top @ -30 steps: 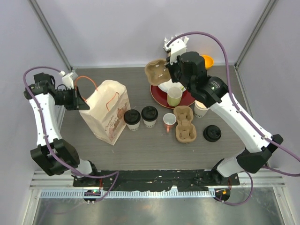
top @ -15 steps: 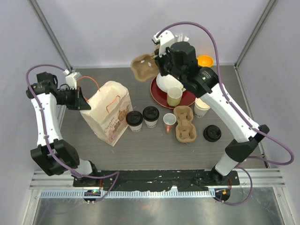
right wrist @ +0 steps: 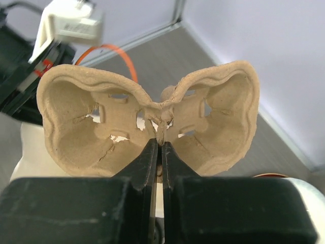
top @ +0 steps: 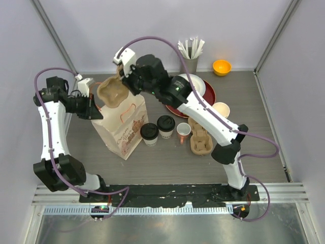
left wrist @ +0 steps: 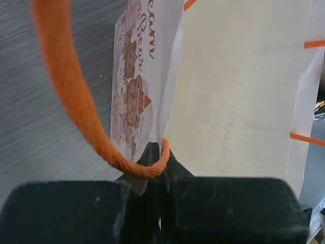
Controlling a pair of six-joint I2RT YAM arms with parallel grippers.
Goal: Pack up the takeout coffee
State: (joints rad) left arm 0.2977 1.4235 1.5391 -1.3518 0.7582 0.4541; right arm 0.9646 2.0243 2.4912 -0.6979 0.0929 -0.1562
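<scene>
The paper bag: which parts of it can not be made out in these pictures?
Inside: in the top external view the cup carrier, held by the right gripper, covers part of the mouth of the paper bag.
Bottom: in the left wrist view the black body of the left gripper cuts it off; only one inner wall shows.
Printed words: too small from above; cut by the top edge in the left wrist view.

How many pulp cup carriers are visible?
2. One brown moulded-pulp cup carrier is held in the right gripper above the white paper bag; the other lies on the grey table.
</scene>
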